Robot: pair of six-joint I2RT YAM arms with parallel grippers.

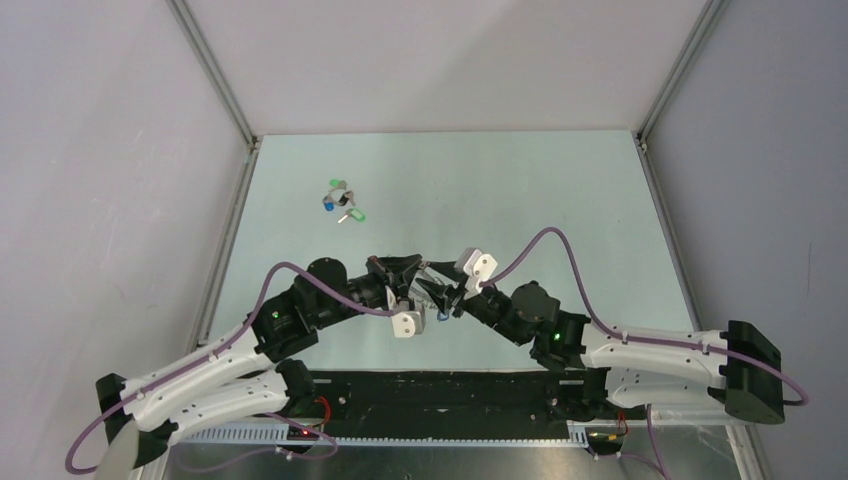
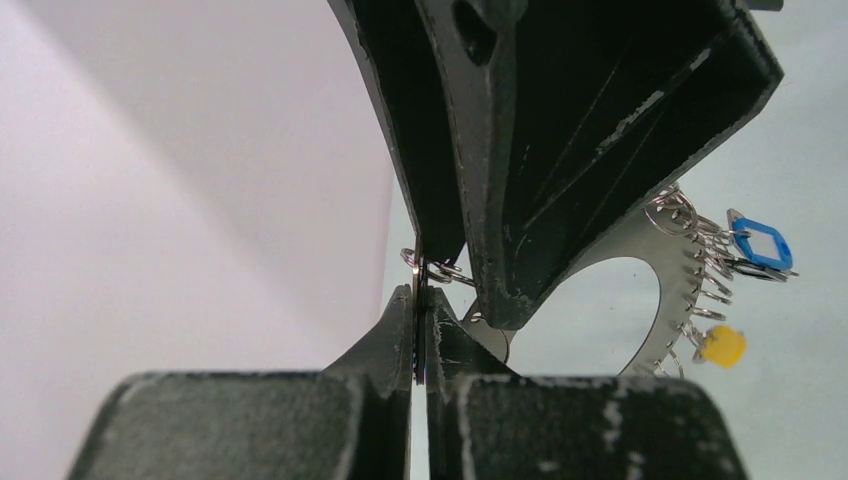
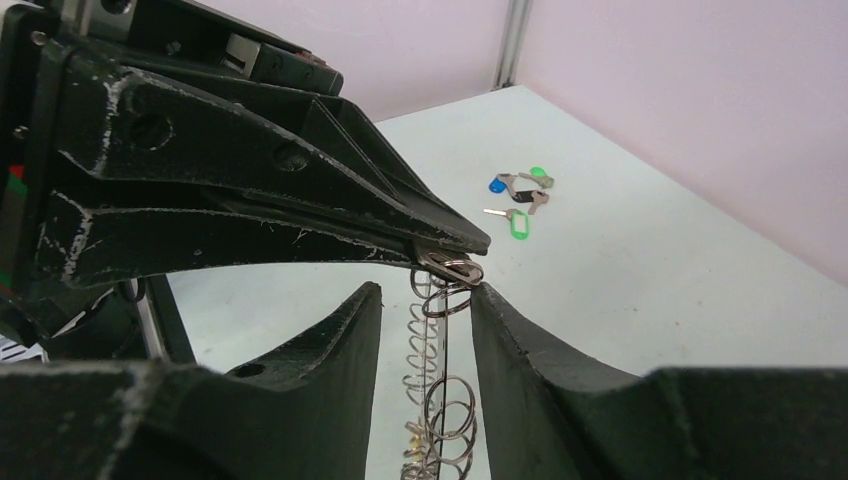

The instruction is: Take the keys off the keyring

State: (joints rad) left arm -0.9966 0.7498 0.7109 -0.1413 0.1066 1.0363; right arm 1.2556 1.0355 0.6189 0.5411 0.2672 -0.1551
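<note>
The keyring (image 2: 665, 262), a flat grey disc fringed with wire loops, hangs in the air between both arms. Keys with a blue tag (image 2: 760, 246) and a yellow tag (image 2: 722, 345) are on its rim. My left gripper (image 2: 420, 300) is shut on a thin silver key seen edge-on, joined to a wire loop (image 2: 445, 268). In the right wrist view the ring (image 3: 445, 370) stands edge-on between the open fingers of my right gripper (image 3: 425, 290), touching neither pad. The left gripper's tip (image 3: 455, 248) holds the key (image 3: 447, 264) just above it. In the top view the two grippers (image 1: 418, 292) (image 1: 442, 298) meet mid-table.
A small pile of loose keys with green, blue and black tags (image 1: 340, 200) lies on the pale table at the far left, also showing in the right wrist view (image 3: 518, 205). Grey walls with metal posts enclose the table (image 1: 560, 190).
</note>
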